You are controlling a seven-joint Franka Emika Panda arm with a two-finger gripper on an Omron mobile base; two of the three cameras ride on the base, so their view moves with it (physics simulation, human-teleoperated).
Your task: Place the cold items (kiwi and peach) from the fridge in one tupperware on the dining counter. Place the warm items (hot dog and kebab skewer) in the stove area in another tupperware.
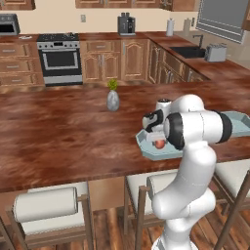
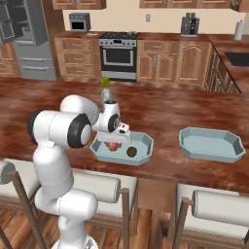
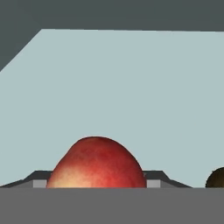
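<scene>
Two fruits in near tupperware on worktop: peach between partly open hand jaws, grip vs. release unclear; kiwi beside. Cold items grouped; 2nd tupperware unfilled.

We find no writing, label, brand, number or sign that we can read in any of the views.
</scene>
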